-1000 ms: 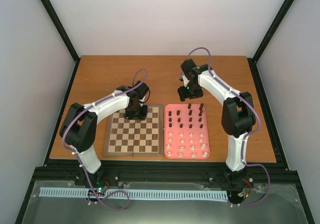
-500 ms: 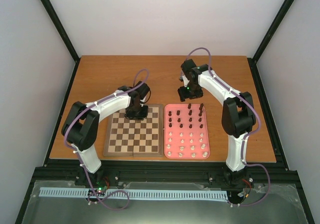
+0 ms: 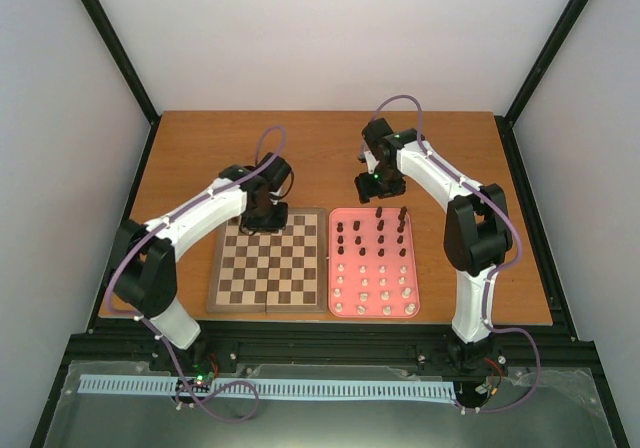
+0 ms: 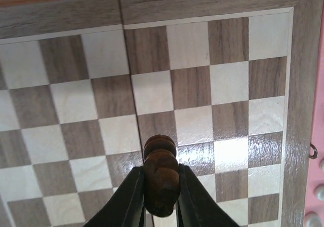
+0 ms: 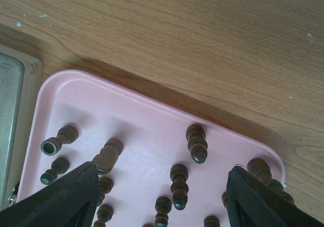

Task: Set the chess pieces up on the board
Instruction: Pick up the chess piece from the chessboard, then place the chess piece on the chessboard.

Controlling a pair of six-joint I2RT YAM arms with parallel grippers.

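The wooden chessboard [image 3: 267, 264] lies left of the pink tray [image 3: 374, 308], and no pieces show on its visible squares. My left gripper [image 3: 262, 220] hangs over the board's far edge, shut on a dark brown chess piece [image 4: 160, 175], held above the squares near the fold seam [image 4: 132, 100]. My right gripper [image 3: 368, 190] is open and empty above the middle of the tray's far edge. In the right wrist view its fingers [image 5: 66, 196] straddle several dark brown pieces [image 5: 178, 182] standing on the tray [image 5: 147, 113]. Cream-white pieces [image 3: 372, 293] fill the tray's near rows.
The board and tray sit on an orange-brown wooden table [image 3: 200, 153]. Black frame posts and pale walls close in the sides and back. The tray's pink edge [image 4: 320, 85] shows just right of the board border in the left wrist view.
My left gripper has moved left and slightly away along the board's far edge with the dark piece in it. The right arm has not moved.
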